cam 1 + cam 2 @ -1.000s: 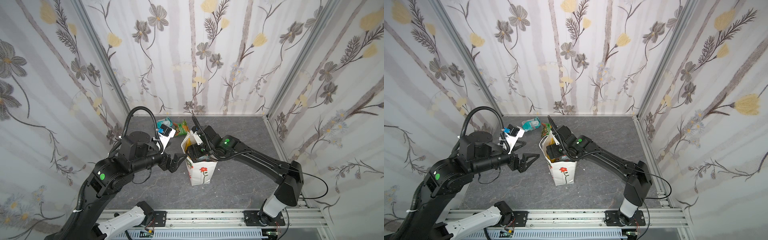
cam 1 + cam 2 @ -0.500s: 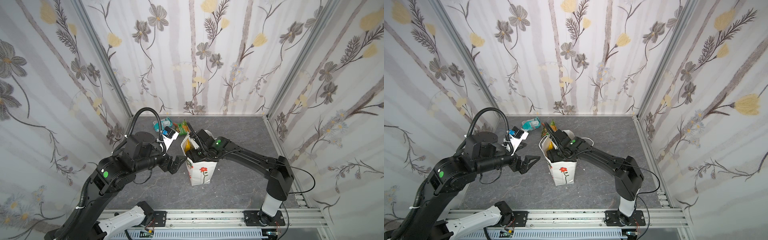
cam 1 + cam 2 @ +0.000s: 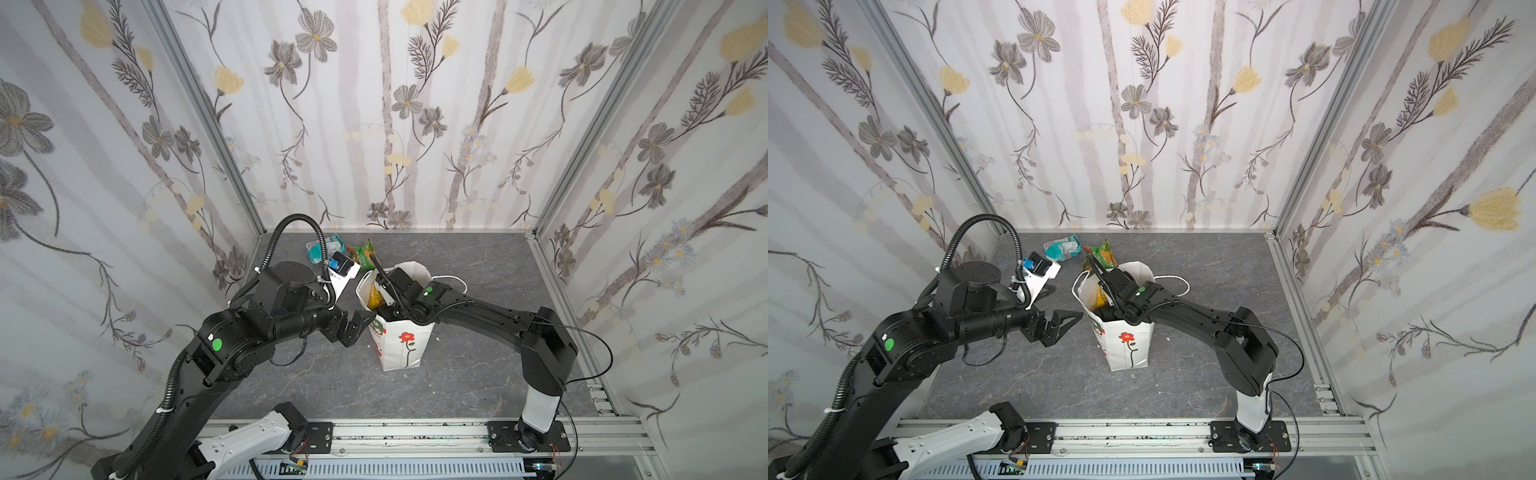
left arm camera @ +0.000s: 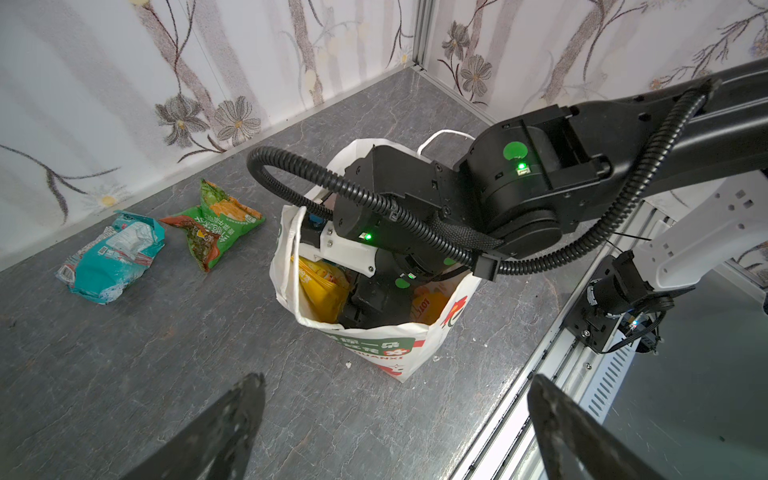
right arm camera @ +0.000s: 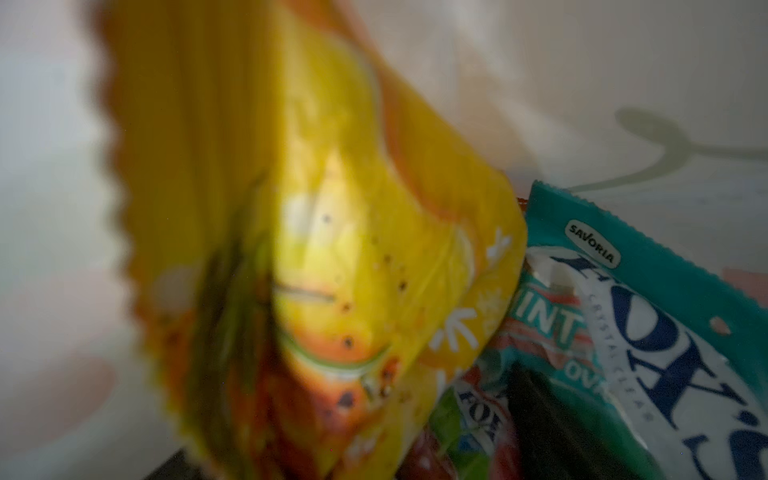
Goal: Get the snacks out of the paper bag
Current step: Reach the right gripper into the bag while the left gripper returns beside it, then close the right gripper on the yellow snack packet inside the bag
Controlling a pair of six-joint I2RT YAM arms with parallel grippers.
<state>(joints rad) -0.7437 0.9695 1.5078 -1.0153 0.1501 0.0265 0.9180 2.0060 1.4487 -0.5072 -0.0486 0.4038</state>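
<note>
The paper bag [image 3: 399,345] is being emptied.
The right pincer [image 4: 368,303] is being held inside the bag next to a yellow snack packet [image 4: 322,291], its grip hidden; the left pincer [image 3: 1065,326] is being held released, spread wide, beside the bag, probably to steady it.

White all over, the paper bag [image 3: 395,357] carries a red flower on a black stem, and the left wrist view picks up a green band with white characters under its rim. Inside the paper bag there's a yellow packet [image 5: 332,257] with orange patches, dark specks and little white star marks, and right beside it a teal FOX'S packet [image 5: 665,291] with a white panel and dark blue lettering. Beyond the paper bag, on the grey veined tabletop [image 3: 478,374], a crumpled teal packet [image 4: 112,262] flecked white and a green-and-orange packet [image 4: 216,228] lie under pale wallpaper [image 3: 374,104] with grey stripes and grey and yellow flowers.
</note>
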